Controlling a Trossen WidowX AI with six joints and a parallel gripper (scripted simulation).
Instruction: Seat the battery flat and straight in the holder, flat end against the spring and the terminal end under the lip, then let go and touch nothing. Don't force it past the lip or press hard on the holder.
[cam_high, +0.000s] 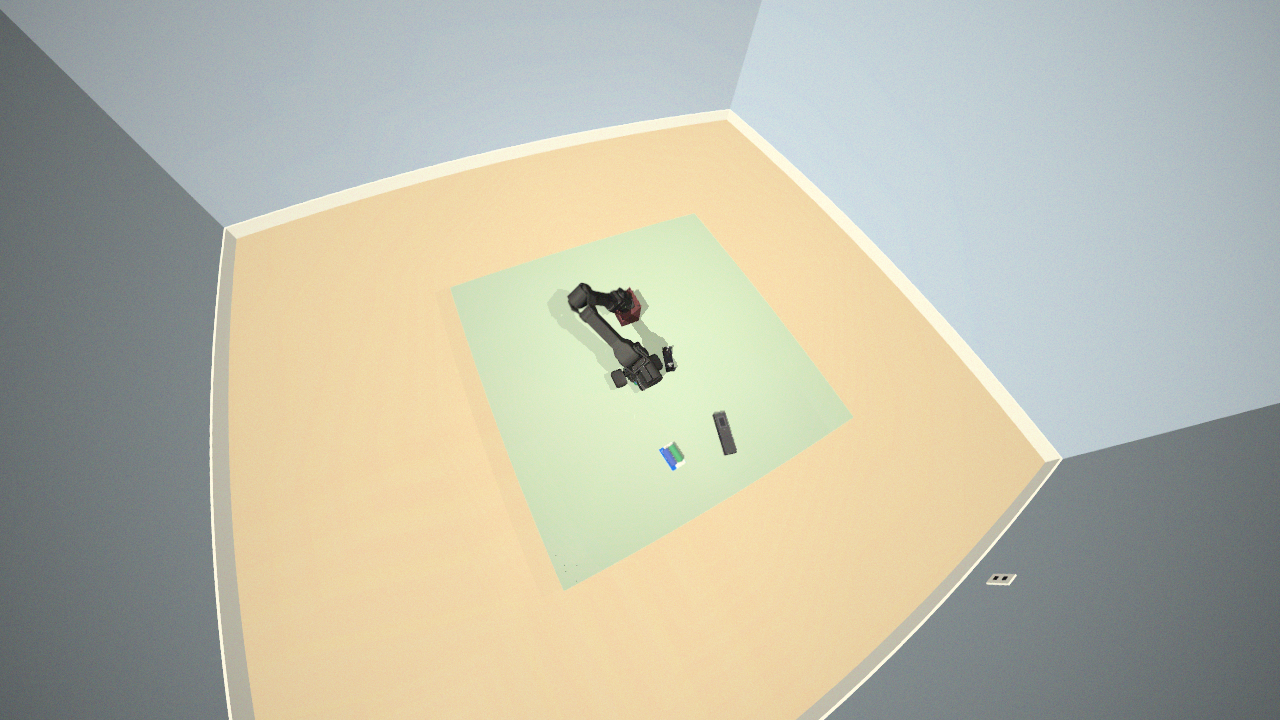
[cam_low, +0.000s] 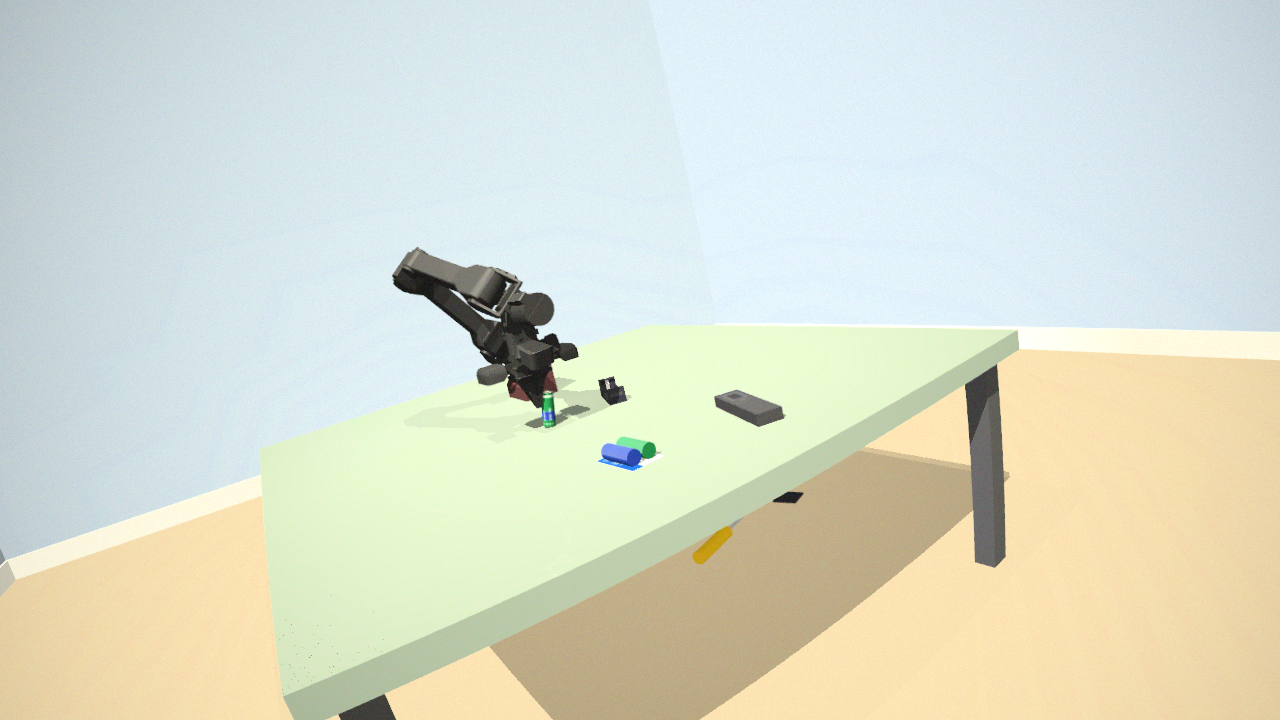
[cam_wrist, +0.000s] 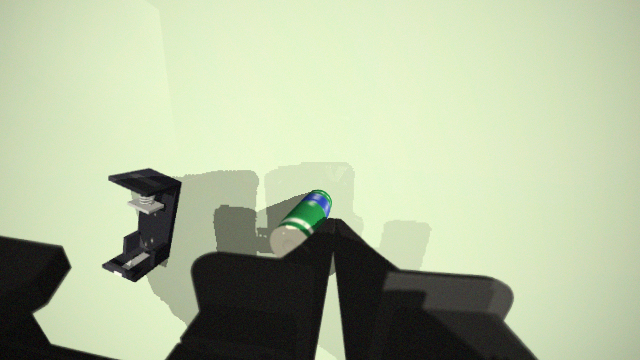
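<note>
The end effector (cam_wrist: 332, 225) was seen fully closed with nothing gripped, fingertips meeting at lower centre of the wrist view, just over the battery (cam_wrist: 302, 220) but not around it. The battery (cam_low: 548, 409) was found standing upright on the worktop (cam_low: 429, 519), left of centre in the exterior view, directly below the end effector. The holder (cam_wrist: 144, 223) was seen unloaded at the left of the wrist view, near but apart from the battery.

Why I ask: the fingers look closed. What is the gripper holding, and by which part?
Nothing. The gripper is shut on itself, fingertips together, while the battery stands on the table just beyond them, ungripped.
</note>
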